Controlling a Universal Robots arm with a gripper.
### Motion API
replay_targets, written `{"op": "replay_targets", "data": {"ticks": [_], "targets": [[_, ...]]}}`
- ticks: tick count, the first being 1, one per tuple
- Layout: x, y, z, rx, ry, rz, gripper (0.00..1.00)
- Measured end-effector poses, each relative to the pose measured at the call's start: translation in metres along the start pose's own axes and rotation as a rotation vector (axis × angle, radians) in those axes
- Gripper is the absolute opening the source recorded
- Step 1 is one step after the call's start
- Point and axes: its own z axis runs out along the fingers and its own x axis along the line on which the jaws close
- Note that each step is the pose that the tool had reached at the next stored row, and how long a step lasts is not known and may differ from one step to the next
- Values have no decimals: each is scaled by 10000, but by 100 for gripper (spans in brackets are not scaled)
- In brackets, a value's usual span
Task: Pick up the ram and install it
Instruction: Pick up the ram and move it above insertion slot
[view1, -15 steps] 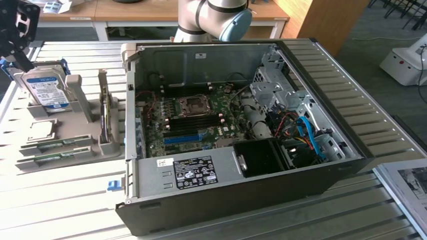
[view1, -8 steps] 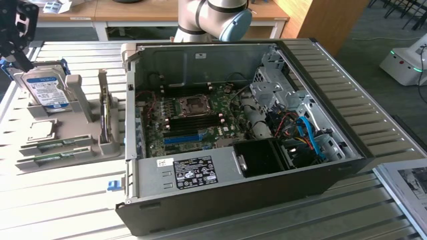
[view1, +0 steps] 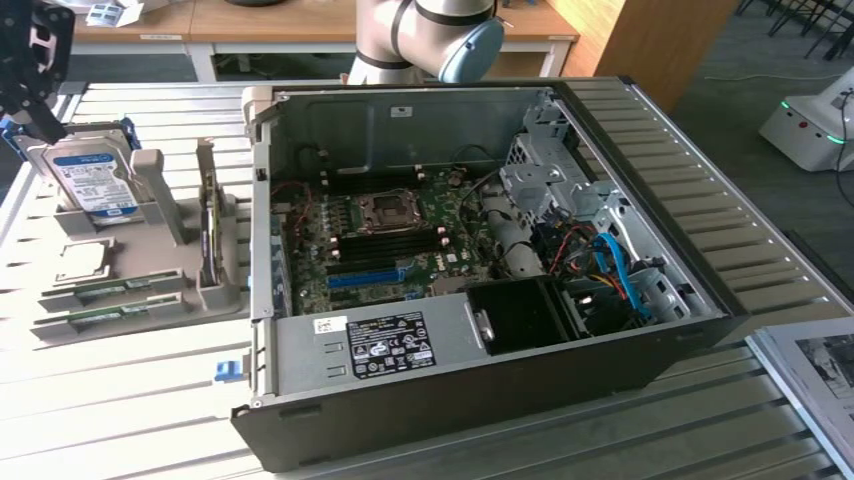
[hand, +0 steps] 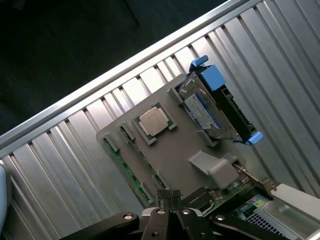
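Note:
Two green ram sticks (view1: 118, 291) stand on their long edges in the front slots of a grey parts holder (view1: 174, 270), at the exterior view's left beside the open computer case (view1: 507, 250). The wrist view looks down on the holder (hand: 185, 145), with a ram stick (hand: 122, 162) along its edge. My gripper (view1: 48, 128) hangs high above the holder's far left corner. Its fingers (hand: 170, 199) are shut together with nothing between them, well apart from the ram. The motherboard (view1: 380, 235) lies inside the case, with dark memory slots beside the processor socket (view1: 390, 208).
The holder also carries a silver hard drive (view1: 94, 180) in a blue bracket, a processor chip (hand: 153, 121) and an upright expansion card (view1: 207, 225). A long blue slot (view1: 363, 278) crosses the motherboard. The slatted metal table (view1: 134, 400) ends close behind the holder.

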Motion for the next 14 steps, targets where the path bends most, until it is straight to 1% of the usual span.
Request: {"op": "replay_targets", "data": {"ticks": [14], "targets": [[0, 0, 0, -40, 40, -850, 10]]}}
